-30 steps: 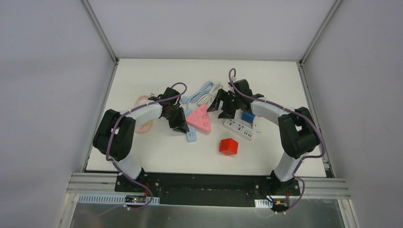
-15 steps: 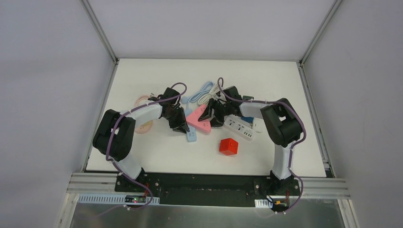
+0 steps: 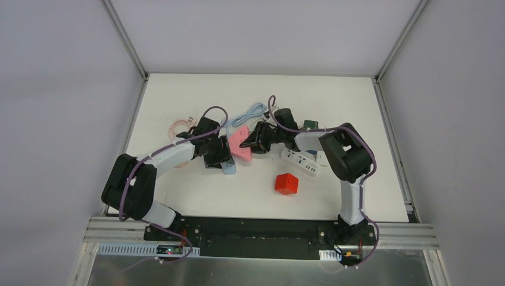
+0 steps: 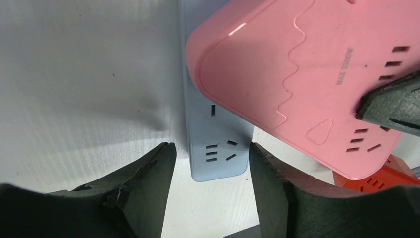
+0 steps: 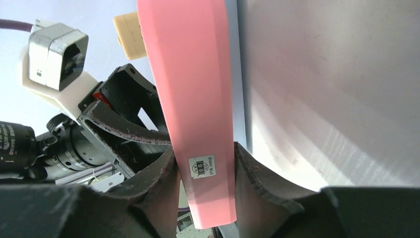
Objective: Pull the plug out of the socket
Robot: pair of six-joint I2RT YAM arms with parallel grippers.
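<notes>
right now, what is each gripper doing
Left gripper: open, straddling the pale blue plastic power strip's end.
Right gripper: shut on the pink triangular plastic socket block.

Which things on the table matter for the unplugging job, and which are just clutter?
In the job: pink power strip, pinched by the right fingers; blue power strip, between the open left fingers.
Lying about: white power strip; red cube; loose cables.
</notes>
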